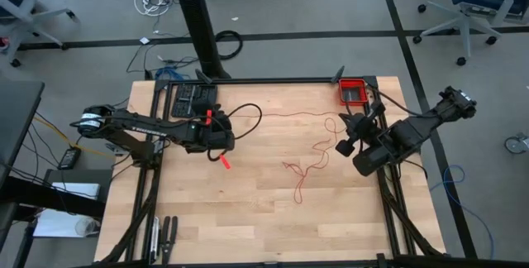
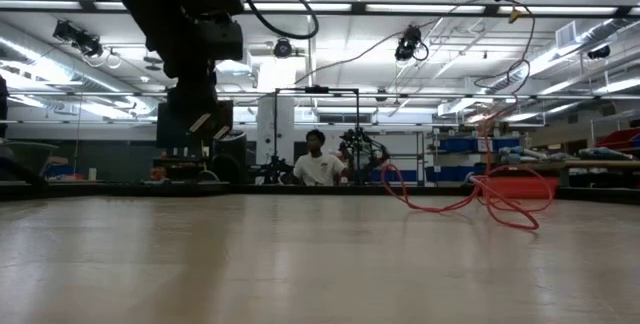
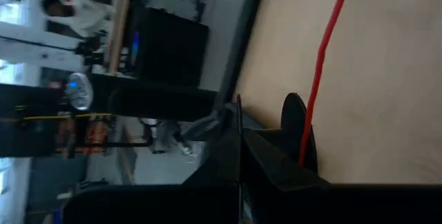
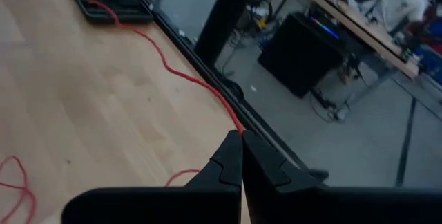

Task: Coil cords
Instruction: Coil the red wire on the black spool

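Red cord (image 1: 318,148): very thin bright string, lying in loose wavy loops on the wooden table (image 1: 273,218), mostly right of centre; one strand runs off toward the left gripper, another rises to the right gripper.
Handling: looks near weightless, fully limp, no spring; it should fold wherever it is pulled and tangle on itself easily. Probably slips through a weak pinch since it is so thin.
Where to grip: judged best near a free end or on a straight run, not in the knotted-looking loops low in the pile; pinch right at the fingertips.
Left gripper (image 1: 216,130): over the table's left half, fingers pressed together; in the left wrist view the cord (image 3: 324,51) runs down to the fingertips (image 3: 293,117) and seems pinched there.
Right gripper (image 1: 344,146): near the table's right edge, raised, fingers pressed together on the cord (image 4: 173,68), which meets the tips (image 4: 231,153) in the right wrist view.
Low view: cord (image 2: 470,199) hangs from above down to a heap on the tabletop.
Hidden: both cord ends, cannot find them; the exact contact inside each pinch is dark. Crossings in the pile are too fine to tell knots from overlaps.
Cut off: right gripper, all but its fingertips, is out of the low view's top edge.
Other: red bin (image 1: 353,92) at the far right corner, black cable loop (image 1: 246,117) by the left arm, person (image 2: 318,160) seated in the room behind.
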